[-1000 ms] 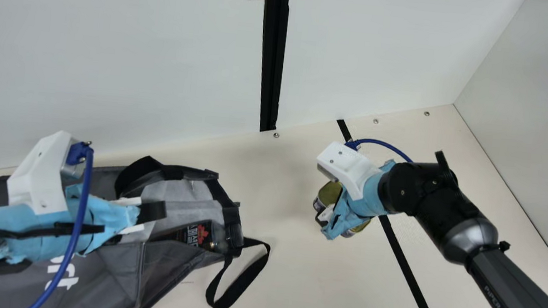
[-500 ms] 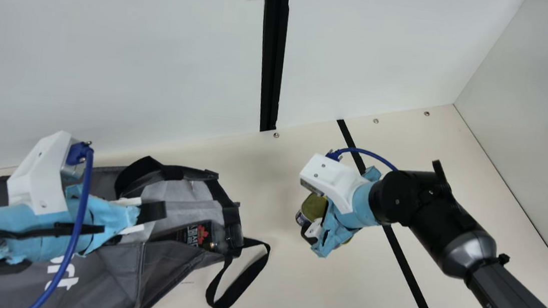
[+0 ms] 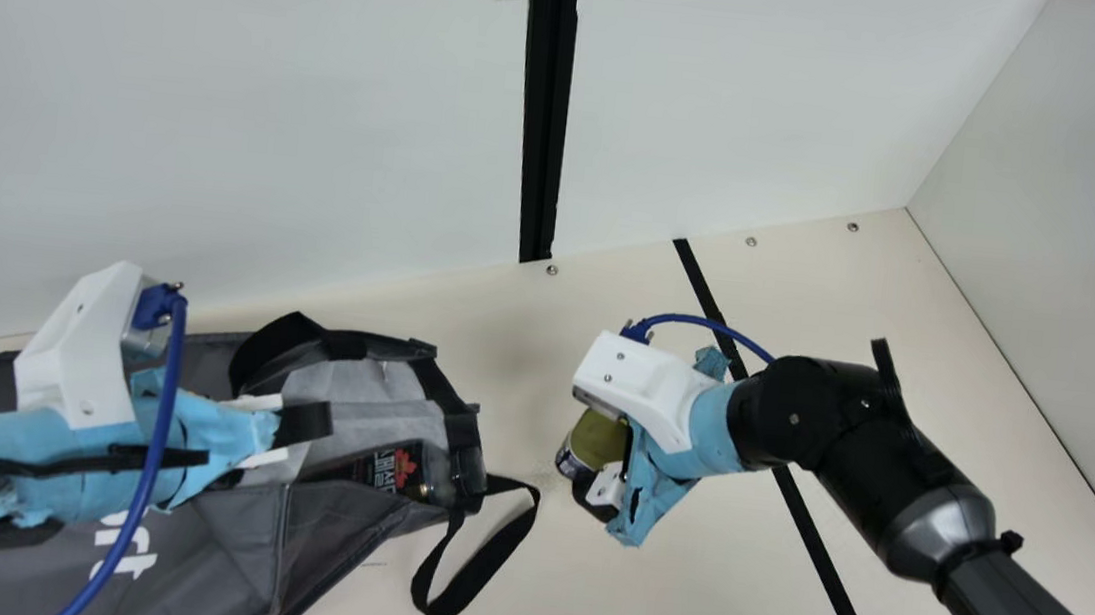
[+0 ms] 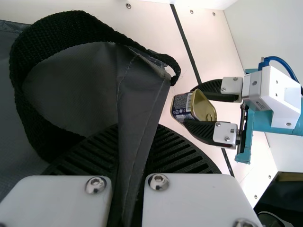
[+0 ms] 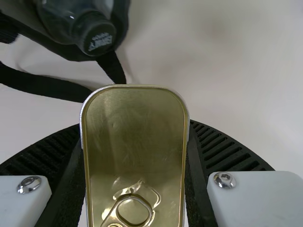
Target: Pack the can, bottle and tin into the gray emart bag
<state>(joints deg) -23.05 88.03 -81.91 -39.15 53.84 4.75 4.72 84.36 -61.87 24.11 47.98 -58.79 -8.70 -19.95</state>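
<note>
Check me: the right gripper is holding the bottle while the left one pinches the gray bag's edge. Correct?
Not the bottle: the right wrist view shows the right gripper holding the tin. The left gripper does pinch the gray bag's edge.

Bright metal, matt cloth

You have a smooth metal tin [image 5: 135,127], its gold-toned lid glossy. Your bag [image 3: 214,537] looks like matt, creased woven synthetic cloth, and its strap [image 4: 23,61] is coarse, dull webbing. The bottle [image 5: 59,16] looks like clear, shiny plastic. You get matt, ribbed black fingers [image 5: 227,149], polished metal screws [image 5: 225,179] and a smooth, low-sheen table [image 3: 732,586].
</note>
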